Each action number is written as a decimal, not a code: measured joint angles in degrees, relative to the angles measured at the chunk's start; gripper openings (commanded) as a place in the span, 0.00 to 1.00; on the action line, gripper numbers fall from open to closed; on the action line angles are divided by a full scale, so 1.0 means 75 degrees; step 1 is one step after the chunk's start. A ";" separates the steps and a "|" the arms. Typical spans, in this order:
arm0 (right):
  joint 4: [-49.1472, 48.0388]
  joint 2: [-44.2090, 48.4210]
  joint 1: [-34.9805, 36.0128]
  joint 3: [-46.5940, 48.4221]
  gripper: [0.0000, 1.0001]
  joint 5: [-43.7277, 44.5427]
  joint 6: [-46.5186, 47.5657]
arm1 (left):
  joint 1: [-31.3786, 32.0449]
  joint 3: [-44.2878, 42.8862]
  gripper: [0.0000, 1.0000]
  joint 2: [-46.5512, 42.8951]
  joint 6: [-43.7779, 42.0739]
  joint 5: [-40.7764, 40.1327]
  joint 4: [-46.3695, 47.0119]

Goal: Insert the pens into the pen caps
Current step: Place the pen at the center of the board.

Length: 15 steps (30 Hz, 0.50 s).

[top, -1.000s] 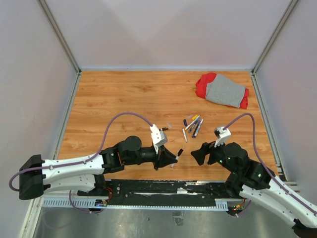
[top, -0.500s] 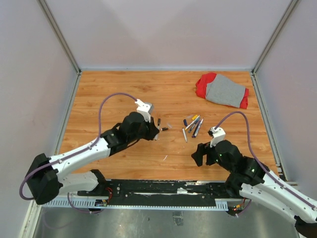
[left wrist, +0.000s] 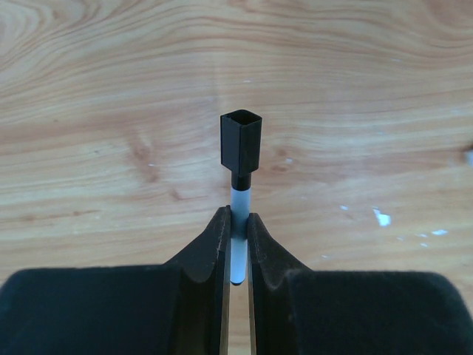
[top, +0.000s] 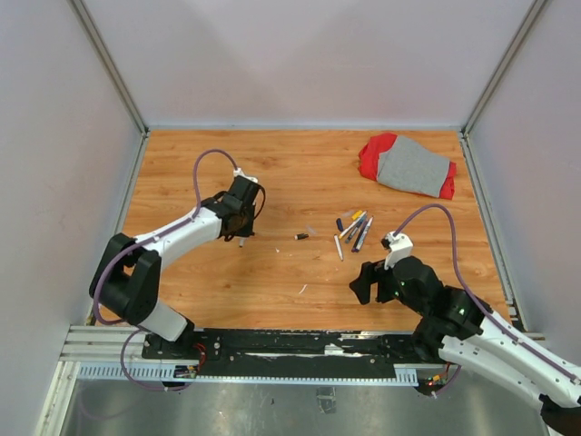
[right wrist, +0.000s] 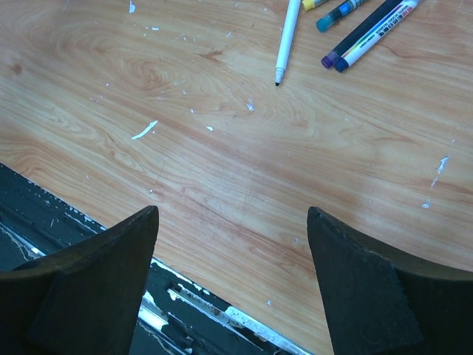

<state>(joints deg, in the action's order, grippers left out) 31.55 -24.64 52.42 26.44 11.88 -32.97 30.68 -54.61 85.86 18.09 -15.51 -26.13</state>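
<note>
Just ahead of the right hand [right wrist: 230, 214], released wide, a white pen [right wrist: 287, 41] lies lengthwise, tip toward it; far left, the left hand [left wrist: 236, 218] clenches a capped pen [left wrist: 238, 198].

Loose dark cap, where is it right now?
Top view: the loose dark cap lies on the table near its centre, left of the cluster of pens, nearest the lone white pen.

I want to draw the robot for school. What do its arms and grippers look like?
The left arm and right arm are both made of white tube-like links joined by chunky black joints. Each trails a thin purple cable. A small white block sits on the right wrist. The left gripper and right gripper have black, wedge-shaped fingers.
</note>
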 measured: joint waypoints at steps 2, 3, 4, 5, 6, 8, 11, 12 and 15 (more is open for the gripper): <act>0.0000 -0.0061 0.0000 -0.0006 0.82 -0.0020 -0.0017 | -0.0236 -0.0038 0.01 0.0189 -0.0204 -0.0017 -0.0082; 0.0000 -0.0090 0.0000 -0.0006 0.82 -0.0038 -0.0026 | -0.0376 -0.0076 0.01 0.0309 -0.0329 -0.0015 -0.0117; 0.0000 -0.0108 0.0000 -0.0006 0.82 -0.0044 -0.0029 | -0.0493 -0.0114 0.01 0.0425 -0.0423 -0.0012 -0.0131; 0.0000 -0.0125 0.0000 -0.0006 0.82 -0.0047 -0.0035 | -0.0595 -0.0137 0.00 0.0530 -0.0513 -0.0009 -0.0134; 0.0000 -0.0137 0.0000 -0.0006 0.82 -0.0047 -0.0035 | -0.0714 -0.0160 0.00 0.0650 -0.0597 0.0015 -0.0134; 0.0003 -0.0172 0.0000 -0.0006 0.82 -0.0052 -0.0038 | -0.0930 -0.0175 0.01 0.0868 -0.0749 0.0087 -0.0134; 0.0000 -0.0262 0.0000 -0.0006 0.82 -0.0082 -0.0038 | -0.1163 -0.0178 0.05 0.1157 -0.0889 0.0187 -0.0134; 0.0000 -0.0297 0.0000 -0.0006 0.82 -0.0114 -0.0038 | -0.1212 -0.0178 0.07 0.1241 -0.0921 0.0221 -0.0134; 0.0000 -0.0434 0.0000 -0.0006 0.82 -0.0184 -0.0035 | -0.1276 -0.0268 0.12 0.1486 -0.0997 0.0332 -0.0157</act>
<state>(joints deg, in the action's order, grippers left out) 31.55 -27.90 52.42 26.39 10.50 -33.23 21.10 -56.62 97.01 10.61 -13.02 -27.31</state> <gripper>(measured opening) 0.817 0.129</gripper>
